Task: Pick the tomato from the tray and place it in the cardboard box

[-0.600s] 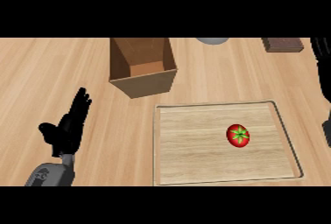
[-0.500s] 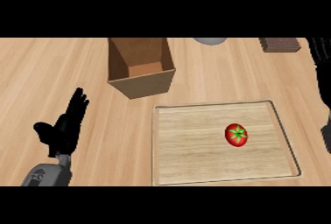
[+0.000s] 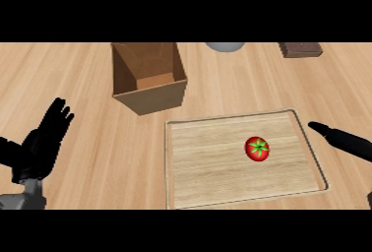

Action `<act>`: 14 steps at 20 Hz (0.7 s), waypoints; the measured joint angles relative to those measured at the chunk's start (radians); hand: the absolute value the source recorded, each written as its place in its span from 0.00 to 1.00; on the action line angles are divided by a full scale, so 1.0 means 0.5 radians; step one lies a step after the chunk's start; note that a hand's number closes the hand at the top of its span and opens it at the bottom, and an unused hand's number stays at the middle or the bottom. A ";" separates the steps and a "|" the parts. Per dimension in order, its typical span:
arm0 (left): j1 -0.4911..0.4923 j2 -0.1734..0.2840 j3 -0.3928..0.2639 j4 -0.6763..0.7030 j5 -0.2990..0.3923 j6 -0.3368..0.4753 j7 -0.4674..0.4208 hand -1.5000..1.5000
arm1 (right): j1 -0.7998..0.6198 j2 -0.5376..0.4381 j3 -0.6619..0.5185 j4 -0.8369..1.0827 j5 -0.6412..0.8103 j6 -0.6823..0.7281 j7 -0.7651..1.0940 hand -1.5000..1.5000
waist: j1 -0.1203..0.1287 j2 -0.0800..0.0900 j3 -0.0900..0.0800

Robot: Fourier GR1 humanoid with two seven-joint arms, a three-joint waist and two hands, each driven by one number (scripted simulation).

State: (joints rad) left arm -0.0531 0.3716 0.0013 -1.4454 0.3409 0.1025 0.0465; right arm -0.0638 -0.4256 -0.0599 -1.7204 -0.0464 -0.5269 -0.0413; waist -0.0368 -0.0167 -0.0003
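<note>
From the head view, the tomato point(image 3: 257, 148) sits in the wooden tray point(image 3: 190, 197), a bit right of its middle. The right hand point(image 3: 343, 140) is nearer, just past the tray's right rim, fingers straight, holding nothing. The left hand point(image 3: 41, 146) rests open, well apart. The cardboard box point(image 3: 155, 100) stands behind the tray.

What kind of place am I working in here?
Probably a kitchen counter: a light wooden counter top holding a wooden tray with a tomato on it, and an open cardboard box beside it. Little else shows enough to confirm.
</note>
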 measured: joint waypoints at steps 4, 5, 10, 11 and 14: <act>0.001 0.056 0.031 -0.104 0.070 -0.042 0.141 0.50 | 0.319 0.060 0.193 -0.399 0.300 -0.158 -0.051 0.00 | 0.011 0.006 -0.002; 0.020 0.065 0.038 -0.140 0.083 -0.054 0.159 0.50 | 0.389 0.039 0.236 -0.487 0.373 -0.161 -0.004 0.00 | 0.020 0.008 -0.002; 0.050 0.064 0.034 -0.206 0.090 -0.059 0.182 0.50 | 0.652 -0.220 0.401 -0.641 0.742 0.002 0.416 0.00 | 0.037 0.020 -0.013; 0.056 0.070 0.036 -0.220 0.091 -0.062 0.187 0.50 | 0.696 -0.280 0.419 -0.657 0.809 0.053 0.515 0.00 | 0.042 0.021 -0.015; 0.072 0.070 0.025 -0.259 0.091 -0.066 0.203 0.50 | 0.735 -0.443 0.458 -0.743 0.977 0.242 0.867 0.00 | 0.070 0.029 -0.018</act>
State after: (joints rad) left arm -0.0171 0.4066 0.0140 -1.5749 0.3866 0.0693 0.1478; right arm 0.3036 -0.6472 0.1691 -2.0919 0.4420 -0.4057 0.3924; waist -0.0015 -0.0022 -0.0092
